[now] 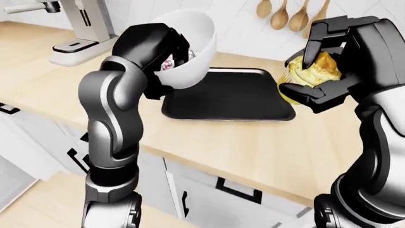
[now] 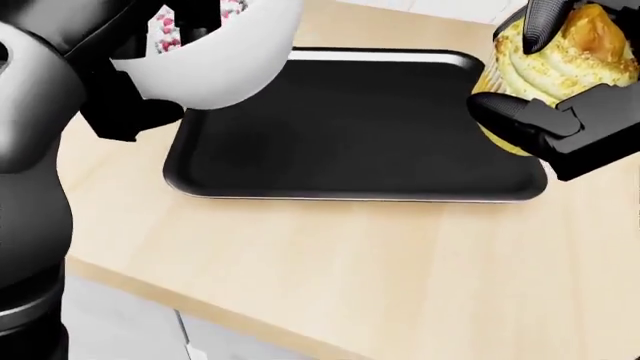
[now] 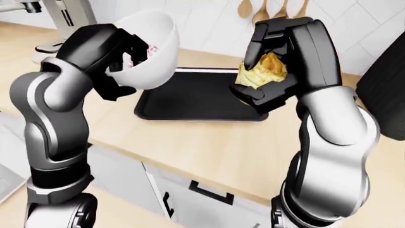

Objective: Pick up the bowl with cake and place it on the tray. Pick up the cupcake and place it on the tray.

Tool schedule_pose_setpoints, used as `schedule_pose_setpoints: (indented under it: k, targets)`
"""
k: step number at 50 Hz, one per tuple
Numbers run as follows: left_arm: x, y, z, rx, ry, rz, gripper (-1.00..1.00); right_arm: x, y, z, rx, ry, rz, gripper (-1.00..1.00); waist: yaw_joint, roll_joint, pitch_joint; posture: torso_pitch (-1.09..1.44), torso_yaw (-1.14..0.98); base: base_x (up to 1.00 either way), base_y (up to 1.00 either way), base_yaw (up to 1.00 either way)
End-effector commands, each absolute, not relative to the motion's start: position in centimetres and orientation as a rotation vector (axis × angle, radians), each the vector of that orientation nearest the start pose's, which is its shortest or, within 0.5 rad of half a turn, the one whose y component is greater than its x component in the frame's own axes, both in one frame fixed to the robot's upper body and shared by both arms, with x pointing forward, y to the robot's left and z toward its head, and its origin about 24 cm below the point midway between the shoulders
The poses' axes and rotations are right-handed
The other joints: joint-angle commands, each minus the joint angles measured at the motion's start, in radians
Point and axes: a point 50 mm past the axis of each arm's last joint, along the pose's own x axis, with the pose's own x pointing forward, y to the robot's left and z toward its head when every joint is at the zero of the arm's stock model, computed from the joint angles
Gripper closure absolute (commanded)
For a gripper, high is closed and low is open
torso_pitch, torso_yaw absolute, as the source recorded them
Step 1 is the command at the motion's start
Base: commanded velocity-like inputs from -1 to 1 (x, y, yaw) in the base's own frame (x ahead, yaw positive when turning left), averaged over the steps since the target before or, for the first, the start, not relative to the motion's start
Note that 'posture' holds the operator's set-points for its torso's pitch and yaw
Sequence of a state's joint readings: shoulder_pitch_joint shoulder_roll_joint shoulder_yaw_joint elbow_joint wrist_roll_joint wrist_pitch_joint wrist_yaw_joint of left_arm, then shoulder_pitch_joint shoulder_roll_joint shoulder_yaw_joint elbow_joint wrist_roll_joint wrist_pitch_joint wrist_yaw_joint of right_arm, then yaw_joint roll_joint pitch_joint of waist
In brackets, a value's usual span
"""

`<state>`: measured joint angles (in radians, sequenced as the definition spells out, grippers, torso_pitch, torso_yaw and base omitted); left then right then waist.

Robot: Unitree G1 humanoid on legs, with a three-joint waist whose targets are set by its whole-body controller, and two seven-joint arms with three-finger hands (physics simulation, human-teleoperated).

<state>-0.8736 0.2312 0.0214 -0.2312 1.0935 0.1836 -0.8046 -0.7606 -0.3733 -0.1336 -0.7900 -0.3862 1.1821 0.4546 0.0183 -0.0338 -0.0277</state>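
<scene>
My left hand (image 1: 165, 53) is shut on a white bowl (image 1: 192, 50) and holds it tilted in the air over the tray's left end. A pink-and-white cake (image 2: 168, 31) shows inside the bowl. My right hand (image 1: 323, 64) is shut on a yellow cupcake (image 1: 313, 71) with cream and a golden top, held above the tray's right end. The black tray (image 2: 360, 127) lies flat on the wooden counter (image 2: 350, 270) with nothing on it.
A white appliance (image 1: 79, 28) stands at the upper left of the counter. Wooden spoons (image 1: 288, 14) hang on the tiled wall above the tray. White cabinet fronts with black handles (image 1: 237, 190) run below the counter edge. A dark appliance (image 3: 383, 95) stands at the right.
</scene>
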Motion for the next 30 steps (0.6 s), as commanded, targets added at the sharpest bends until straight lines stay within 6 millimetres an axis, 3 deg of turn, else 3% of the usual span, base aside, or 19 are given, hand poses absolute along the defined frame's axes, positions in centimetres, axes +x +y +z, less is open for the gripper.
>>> schedule_pose_setpoints:
  k: [1,7,21,25,26,30]
  targets:
    - [29.8,12.4,32.8,1.344,-0.537,0.032,1.00,24.2,-18.0,31.4,-0.452,-0.403,-0.065,1.00,-0.001,0.002,-0.028,-0.21,0.00,0.00,0.00,0.00]
    - [31.3,11.4,32.7,1.336,-0.549,-0.012,1.00,24.7,-17.5,31.6,-0.454,-0.405,-0.059,1.00,-0.005,0.010,-0.054,-0.22,0.00,0.00,0.00,0.00]
    - [36.9,8.2,33.1,1.407,-0.561,-0.055,1.00,24.6,-17.4,32.6,-0.444,-0.424,-0.057,1.00,-0.012,0.017,-0.085,-0.22,0.00,0.00,0.00,0.00]
    - [37.3,7.7,32.5,1.433,-0.555,-0.080,1.00,24.5,-17.4,32.7,-0.442,-0.429,-0.059,1.00,-0.017,0.018,-0.092,-0.22,0.00,0.00,0.00,0.00]
    - [37.0,7.7,31.1,1.495,-0.529,-0.115,1.00,24.5,-17.6,32.7,-0.441,-0.430,-0.064,1.00,-0.018,0.019,-0.094,-0.22,0.00,0.00,0.00,0.00]
    - [36.7,7.6,30.7,1.511,-0.529,-0.126,1.00,24.4,-17.6,32.7,-0.441,-0.431,-0.067,1.00,-0.023,0.022,-0.099,-0.22,0.00,0.00,0.00,0.00]
